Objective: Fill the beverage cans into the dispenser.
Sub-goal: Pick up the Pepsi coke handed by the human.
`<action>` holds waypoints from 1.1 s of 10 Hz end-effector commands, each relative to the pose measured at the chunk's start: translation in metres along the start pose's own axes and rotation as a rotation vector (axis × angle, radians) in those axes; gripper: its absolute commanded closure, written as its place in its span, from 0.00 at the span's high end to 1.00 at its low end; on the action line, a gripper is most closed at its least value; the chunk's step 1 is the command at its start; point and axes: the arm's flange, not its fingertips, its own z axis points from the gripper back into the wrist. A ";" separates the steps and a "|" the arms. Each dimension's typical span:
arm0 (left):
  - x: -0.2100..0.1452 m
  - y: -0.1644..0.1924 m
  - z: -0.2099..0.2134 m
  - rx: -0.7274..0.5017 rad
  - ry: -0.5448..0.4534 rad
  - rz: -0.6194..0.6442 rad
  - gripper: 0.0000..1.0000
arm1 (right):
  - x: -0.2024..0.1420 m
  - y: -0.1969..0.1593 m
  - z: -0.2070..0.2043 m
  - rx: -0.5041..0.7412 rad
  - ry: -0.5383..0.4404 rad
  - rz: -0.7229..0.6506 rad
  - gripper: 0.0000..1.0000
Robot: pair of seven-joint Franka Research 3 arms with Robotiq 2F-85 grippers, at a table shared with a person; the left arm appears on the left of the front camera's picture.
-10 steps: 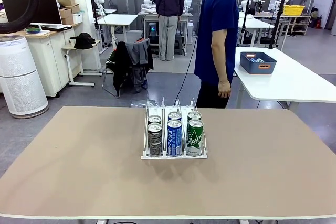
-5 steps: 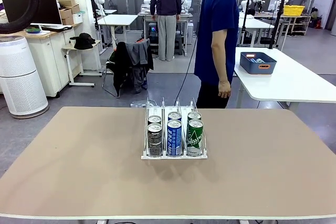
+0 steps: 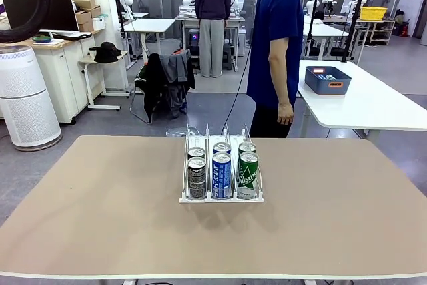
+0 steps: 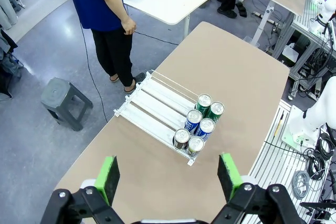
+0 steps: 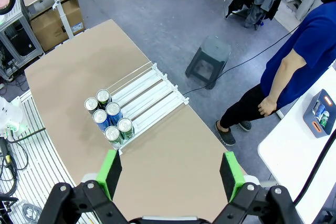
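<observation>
Centre of bench: dispenser, clear three-lane rack. Six beverage cans upright at its robot-side end, two per lane: dark pair in left lane, blue in middle, green in right; lanes behind them bare. Left end effector and right end effector high above dispenser, both spread wide, empty. Cans likely smooth, thin-walled, dentable; best pinched across mid-body, kept upright. Beyond dispenser, person stands; blue-grey tub on white table past them, contents too small to name.

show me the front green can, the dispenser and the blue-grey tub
front green can (image 3: 247, 173), front view, middle of its green body
dispenser (image 4: 151, 102), left wrist view, an empty stretch of lane
blue-grey tub (image 3: 317, 85), front view, its near wall
</observation>
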 end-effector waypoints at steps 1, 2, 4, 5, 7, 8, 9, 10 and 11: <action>0.000 0.000 0.000 0.005 0.003 0.002 1.00 | 0.001 0.001 0.000 0.008 -0.001 0.000 1.00; 0.000 0.000 0.000 0.005 0.003 0.002 1.00 | 0.001 0.001 0.000 0.008 -0.001 0.000 1.00; 0.000 0.000 0.000 0.005 0.003 0.002 1.00 | 0.001 0.001 0.000 0.008 -0.001 0.000 1.00; 0.000 0.000 0.000 0.005 0.003 0.002 1.00 | 0.001 0.001 0.000 0.008 -0.001 0.000 1.00; 0.000 0.000 0.000 0.005 0.003 0.002 1.00 | 0.001 0.001 0.000 0.008 -0.001 0.000 1.00; 0.000 0.000 0.000 0.005 0.003 0.002 1.00 | 0.001 0.001 0.000 0.008 -0.001 0.000 1.00; 0.000 0.000 0.000 0.005 0.003 0.002 1.00 | 0.001 0.001 0.000 0.008 -0.001 0.000 1.00; 0.000 0.000 0.000 0.005 0.003 0.002 1.00 | 0.001 0.001 0.000 0.008 -0.001 0.000 1.00; 0.000 0.000 0.000 0.005 0.003 0.002 1.00 | 0.001 0.001 0.000 0.008 -0.001 0.000 1.00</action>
